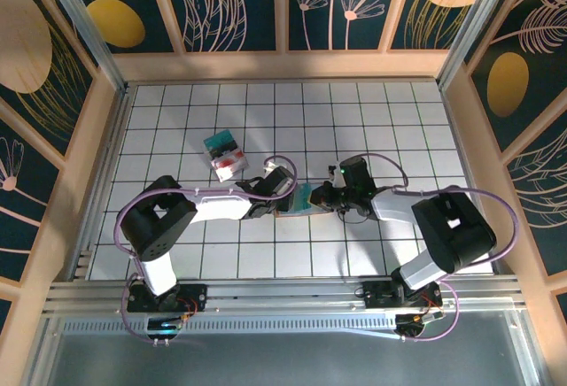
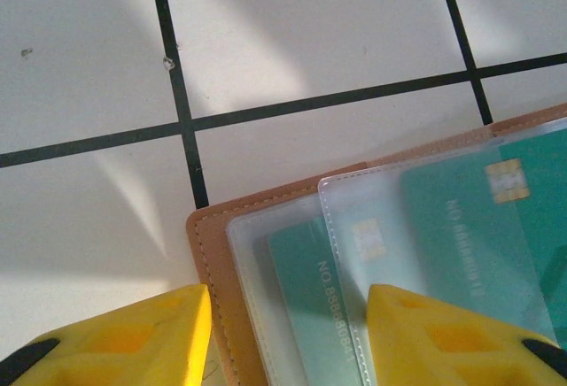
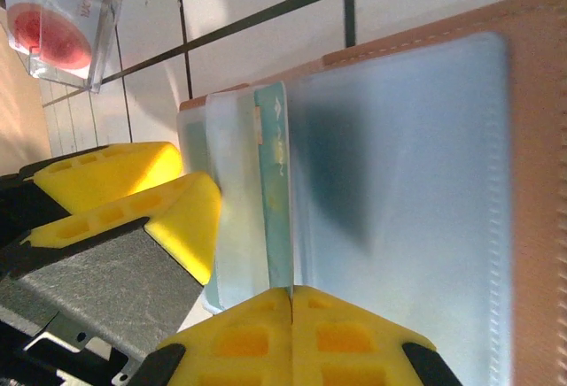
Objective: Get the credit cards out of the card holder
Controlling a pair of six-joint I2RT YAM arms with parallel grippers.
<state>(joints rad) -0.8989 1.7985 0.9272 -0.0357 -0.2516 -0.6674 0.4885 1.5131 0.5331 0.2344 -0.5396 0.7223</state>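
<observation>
The card holder lies open on the white tiled table between my two grippers. Its tan cover carries clear plastic sleeves with teal credit cards inside, another further right. My left gripper is open; one finger rests on the sleeves and the other stands beside the holder's edge. My right gripper is shut on the edge of a teal credit card that stands up between the sleeves of the holder. The left gripper's yellow fingers press beside that card.
A clear plastic box with red and teal contents sits on the tiles behind the left gripper, and it is at the upper left in the right wrist view. Wooden walls ring the table.
</observation>
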